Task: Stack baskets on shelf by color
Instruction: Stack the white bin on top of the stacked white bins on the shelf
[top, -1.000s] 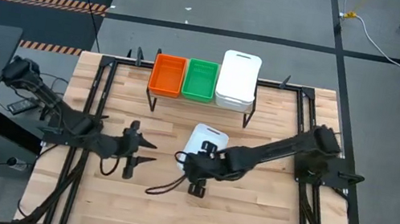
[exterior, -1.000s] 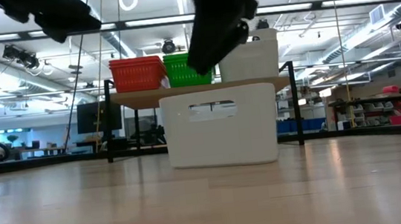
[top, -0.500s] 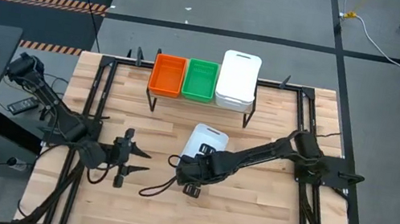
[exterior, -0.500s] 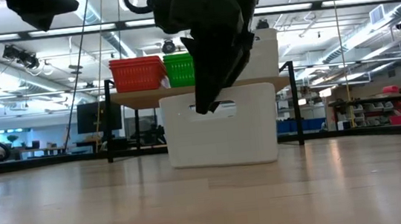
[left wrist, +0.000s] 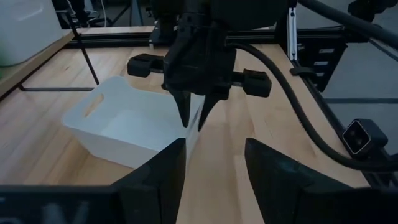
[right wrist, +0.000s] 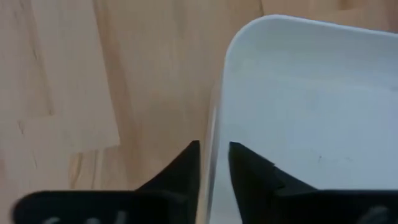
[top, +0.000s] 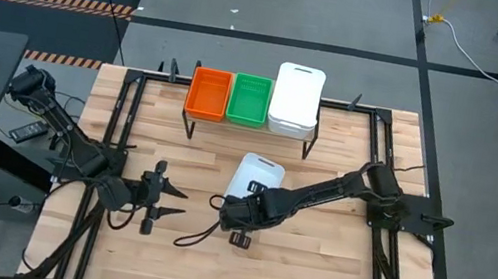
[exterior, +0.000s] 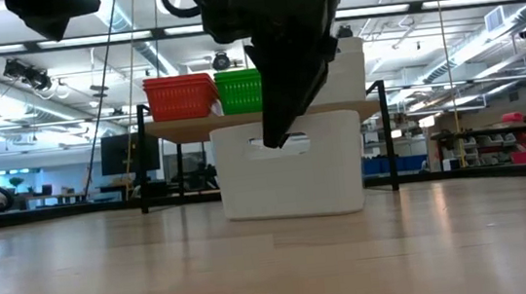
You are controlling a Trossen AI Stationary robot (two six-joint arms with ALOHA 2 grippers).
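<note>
One white rounded plastic basket point(top: 254, 176) sits on the wooden table, in front of the plank-topped shelf point(top: 249, 124). Right gripper point(right wrist: 213, 158) straddles its near wall (fingers narrowly apart, grip uncertain). Left gripper point(top: 164, 198) hovers open nearby.

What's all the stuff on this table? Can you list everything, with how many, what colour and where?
Orange plastic basket stack: one stack, orange, at the shelf's left end; how many are nested cannot be told.
Green plastic basket stack: one stack, green, in the middle of the shelf.
White plastic basket stack: one stack, white, at the shelf's right end.
Loose white rounded plastic basket: one, white, on the tabletop in front of the shelf.
Low shelf with a wooden plank top and black legs: one, at the table's far edge.
Wooden tabletop: one, light wood.
Left claw: open, above the tabletop left of the loose basket.
Right claw: straddling the loose basket's wall, one finger on each side.
</note>
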